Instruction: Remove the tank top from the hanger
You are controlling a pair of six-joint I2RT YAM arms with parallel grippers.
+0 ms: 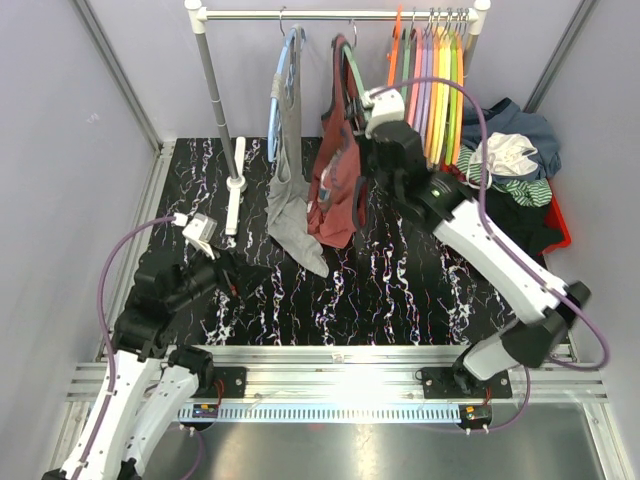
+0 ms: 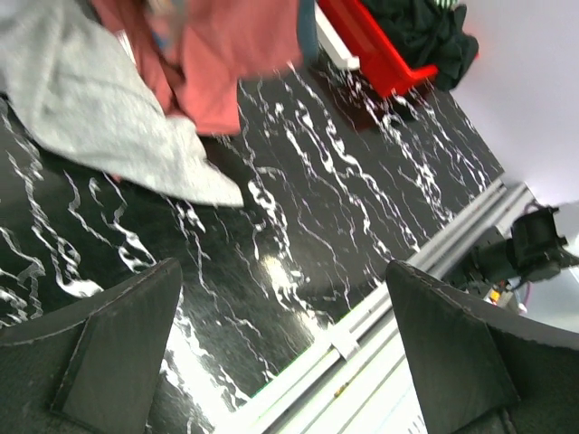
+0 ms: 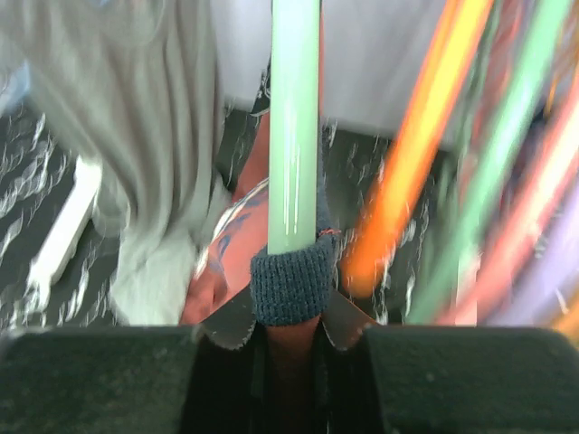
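Progress early: tank top [image 1: 332,200] hangs on green hanger [image 3: 294,127] | R gripper [image 3: 291,330] pinched on its strap | L gripper [image 2: 280,353] spread wide, empty, low | todo: slip straps off

Blk/wht arms [image 1: 490,250] (purple cables [image 1: 483,130])

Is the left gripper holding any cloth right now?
No: the left gripper is open, its fingers wide apart over the table, and the gray top lies beyond them, untouched.
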